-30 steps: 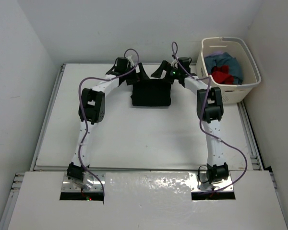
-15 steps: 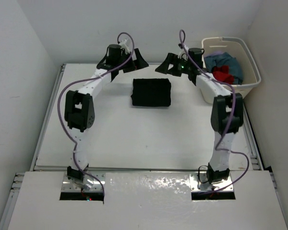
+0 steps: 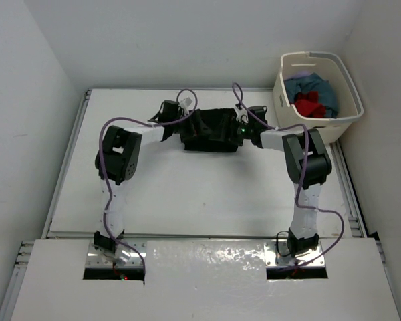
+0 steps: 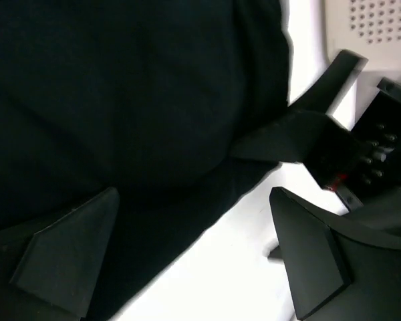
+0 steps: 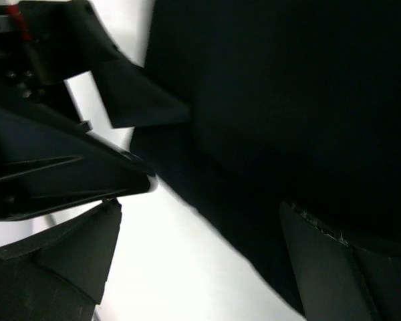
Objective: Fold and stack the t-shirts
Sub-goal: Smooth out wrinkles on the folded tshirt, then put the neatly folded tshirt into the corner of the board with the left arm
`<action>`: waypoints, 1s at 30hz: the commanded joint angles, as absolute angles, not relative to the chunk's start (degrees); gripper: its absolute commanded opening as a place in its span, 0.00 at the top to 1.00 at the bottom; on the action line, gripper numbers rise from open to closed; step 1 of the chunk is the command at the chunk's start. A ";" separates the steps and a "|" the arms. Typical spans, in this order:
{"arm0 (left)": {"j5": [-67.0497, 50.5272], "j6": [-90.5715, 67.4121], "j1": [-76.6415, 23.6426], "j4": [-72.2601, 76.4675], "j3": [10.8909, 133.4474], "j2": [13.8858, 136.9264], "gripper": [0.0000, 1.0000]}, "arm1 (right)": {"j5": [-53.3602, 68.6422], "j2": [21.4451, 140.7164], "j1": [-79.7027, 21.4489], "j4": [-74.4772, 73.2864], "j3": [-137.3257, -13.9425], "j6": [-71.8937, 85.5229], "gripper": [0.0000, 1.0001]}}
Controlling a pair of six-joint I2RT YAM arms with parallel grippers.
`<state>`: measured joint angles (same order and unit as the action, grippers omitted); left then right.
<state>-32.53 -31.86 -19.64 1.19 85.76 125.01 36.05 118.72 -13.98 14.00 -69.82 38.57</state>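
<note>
A black folded t-shirt (image 3: 211, 138) lies on the white table (image 3: 187, 187) at the far middle. My left gripper (image 3: 195, 125) is low at its left near part and open. In the left wrist view (image 4: 187, 264) one finger (image 4: 67, 254) is over the black cloth (image 4: 120, 100) and the other is over bare table. My right gripper (image 3: 234, 127) is low at the shirt's right near part and open. In the right wrist view (image 5: 200, 267) it straddles the cloth's edge (image 5: 287, 100) the same way. Neither holds cloth.
A cream laundry basket (image 3: 334, 124) stands at the far right with blue (image 3: 321, 87) and red (image 3: 309, 105) garments inside. The two grippers are close together; each shows in the other's wrist view, as with the right gripper (image 4: 327, 140). Walls close the table on three sides.
Both grippers were beyond the shirt's far corners half a second ago. They have come toward the near side and inward onto the shirt, still open.
</note>
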 commanded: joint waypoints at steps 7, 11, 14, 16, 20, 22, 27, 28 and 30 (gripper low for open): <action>-34.72 -29.88 -17.23 3.69 83.32 128.15 0.00 | 29.09 121.12 -12.31 15.20 -67.59 35.86 0.01; -34.55 -28.14 -16.96 1.59 86.30 126.22 0.00 | 32.07 119.98 -12.22 13.98 -70.74 35.86 0.01; -32.00 -25.85 -16.96 -4.72 89.90 123.14 0.00 | 34.01 116.20 -12.13 13.36 -72.59 35.16 0.01; -28.24 -24.61 -16.96 -7.19 91.49 120.51 0.00 | 34.01 113.74 -12.22 10.82 -73.21 33.06 0.01; -20.93 -21.72 -16.88 -12.55 91.41 118.04 0.00 | 32.96 107.25 -12.04 4.76 -72.52 28.66 0.01; -18.30 -21.19 -16.35 -15.71 92.02 118.91 0.00 | 31.38 105.39 -11.87 2.21 -70.94 26.46 0.01; -16.09 -21.18 -15.91 -17.40 95.00 122.69 0.00 | 28.22 101.17 -11.16 -4.47 -69.17 21.71 0.01; -15.82 -20.92 -15.82 -19.06 96.05 123.48 0.01 | 27.08 100.81 -11.08 -5.35 -69.08 21.36 0.01; -15.56 -20.66 -15.82 -21.00 99.83 126.54 0.05 | 26.72 99.85 -10.90 -6.93 -69.08 20.39 0.01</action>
